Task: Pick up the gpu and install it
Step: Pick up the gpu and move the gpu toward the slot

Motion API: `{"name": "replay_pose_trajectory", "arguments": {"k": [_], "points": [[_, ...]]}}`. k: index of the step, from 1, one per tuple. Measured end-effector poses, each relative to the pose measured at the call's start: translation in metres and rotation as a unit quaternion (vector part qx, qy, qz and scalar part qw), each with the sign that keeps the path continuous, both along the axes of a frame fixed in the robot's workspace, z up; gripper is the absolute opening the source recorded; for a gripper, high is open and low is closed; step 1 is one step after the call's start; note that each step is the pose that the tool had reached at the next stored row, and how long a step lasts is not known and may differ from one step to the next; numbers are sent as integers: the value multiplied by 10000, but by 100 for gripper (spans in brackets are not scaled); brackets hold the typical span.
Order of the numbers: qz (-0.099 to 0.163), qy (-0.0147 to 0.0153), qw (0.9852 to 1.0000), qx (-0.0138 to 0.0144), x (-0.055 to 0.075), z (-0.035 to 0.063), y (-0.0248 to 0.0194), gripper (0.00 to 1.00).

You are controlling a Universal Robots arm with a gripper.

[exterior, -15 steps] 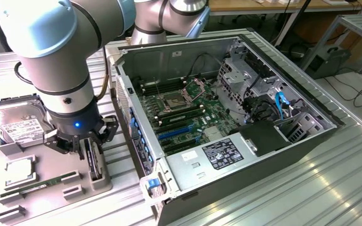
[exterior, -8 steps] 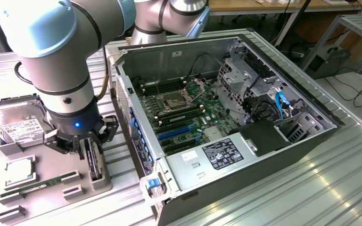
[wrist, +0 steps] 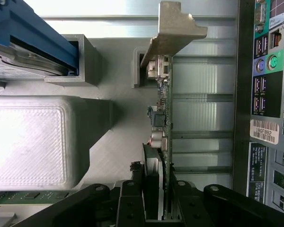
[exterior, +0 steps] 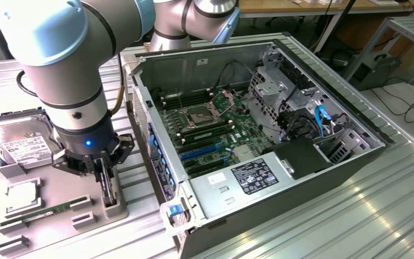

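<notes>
The gpu (exterior: 109,186) stands on edge in a grey slotted holder (exterior: 114,208) on the parts tray, to the exterior view's left of the open computer case (exterior: 264,178). My gripper (exterior: 101,171) is down over it, one dark finger on each face of the card. In the wrist view the gpu (wrist: 164,109) shows edge-on, green board with small components, its pale metal end bracket (wrist: 177,28) at the far end. There my gripper (wrist: 155,201) is shut on the card, the black fingers (wrist: 135,194) pressed against its fan side and back.
On the tray lie a silver hard drive (exterior: 16,141), a processor chip (exterior: 21,193) and a green memory stick (exterior: 45,212). Inside the case the motherboard (exterior: 214,127) has blue card slots (exterior: 200,152). The case's rear port panel (wrist: 265,94) is close beside the card.
</notes>
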State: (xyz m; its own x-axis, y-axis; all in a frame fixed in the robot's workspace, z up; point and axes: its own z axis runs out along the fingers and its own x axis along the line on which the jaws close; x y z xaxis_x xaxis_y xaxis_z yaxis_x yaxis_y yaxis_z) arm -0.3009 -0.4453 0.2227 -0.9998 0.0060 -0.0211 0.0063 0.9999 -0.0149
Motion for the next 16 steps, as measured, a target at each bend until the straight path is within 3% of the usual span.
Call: {"name": "replay_pose_trajectory", "arguments": {"k": [1, 16], "points": [[0, 0, 10000, 0, 0, 0, 0, 27], [0, 0, 10000, 0, 0, 0, 0, 27]]}}
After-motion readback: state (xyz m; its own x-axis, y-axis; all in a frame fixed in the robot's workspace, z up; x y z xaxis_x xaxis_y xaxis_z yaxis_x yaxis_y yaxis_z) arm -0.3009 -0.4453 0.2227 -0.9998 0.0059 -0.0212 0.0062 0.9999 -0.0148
